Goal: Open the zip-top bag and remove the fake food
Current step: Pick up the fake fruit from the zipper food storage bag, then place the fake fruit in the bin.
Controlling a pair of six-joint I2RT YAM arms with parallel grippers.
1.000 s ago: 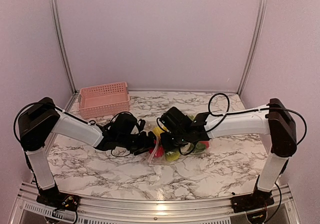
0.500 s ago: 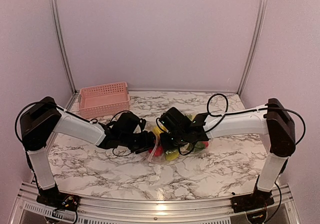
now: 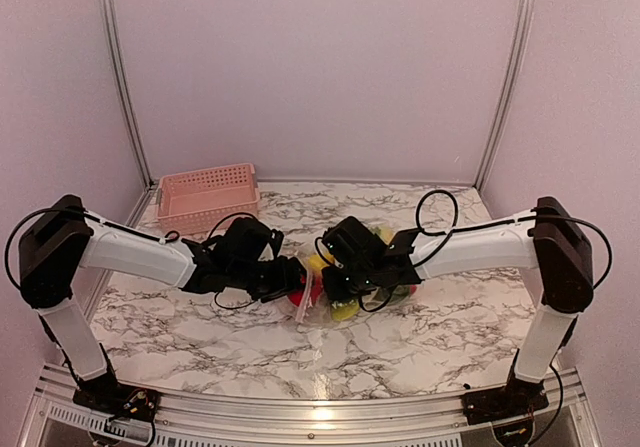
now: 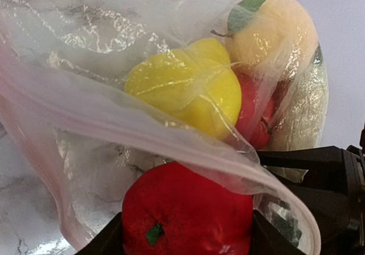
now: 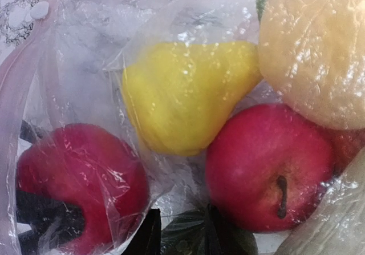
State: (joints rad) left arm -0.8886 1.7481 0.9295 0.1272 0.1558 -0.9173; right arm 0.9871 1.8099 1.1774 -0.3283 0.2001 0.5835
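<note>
- Two arms reach in from the near edge of the marble table (image 3: pixel 450 332) and meet at its middle.
- The bag (image 4: pixel 68 72) lies there on its side between the two grippers, crinkled and clear, with the food (image 3: pixel 340 309) showing through it in red, yellow and green.
- The left gripper (image 3: pixel 296 289) clamps a red fruit (image 4: pixel 188 206) at the bag's mouth. Its black fingers (image 4: pixel 107 245) press the fruit on both sides, and the bag's rim drapes over the fruit's top.
- Behind that fruit, inside the bag, a yellow fruit (image 4: pixel 188 89) sits against a red apple (image 4: pixel 254 118). A cream peach (image 4: pixel 274 32) with a green leaf rests above them.
- The right gripper (image 3: pixel 331 283) hangs over the bag from the other side. Its wrist view shows dark shapes behind the plastic at the lower edge, and the gripper is only slightly open.
- A pink basket (image 3: pixel 208 199) stands at the far left corner, well apart from the bag.
</note>
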